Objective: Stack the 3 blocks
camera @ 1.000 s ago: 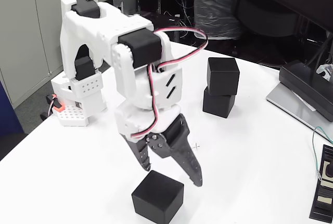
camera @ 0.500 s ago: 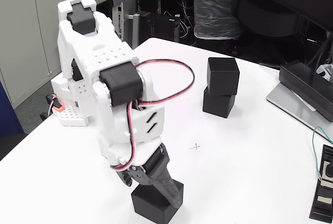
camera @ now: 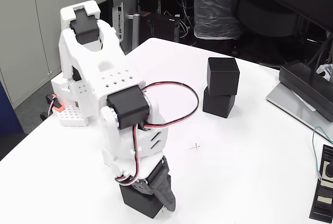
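Two black blocks stand stacked at the far middle of the white table (camera: 244, 156): the upper block (camera: 222, 76) rests on the lower block (camera: 218, 103), slightly turned. A third black block (camera: 136, 202) sits near the front edge, under the white arm. My gripper (camera: 150, 204) has come down over this block. One dark finger (camera: 165, 195) presses against its right face, while the other finger is hidden behind the block and the wrist. The gripper looks shut on the block, which still rests on the table.
A flat grey device (camera: 294, 104) with a black box (camera: 308, 84) on it lies at the right edge, with a green cable (camera: 315, 146) and a flat black labelled device (camera: 325, 187) in front. The arm's base (camera: 73, 110) stands at the left. A bag-wrapped bundle (camera: 213, 5) stands behind the table.
The gripper came down from above the near block with its fingers spread and closed around it. The block shifted a little to the left.
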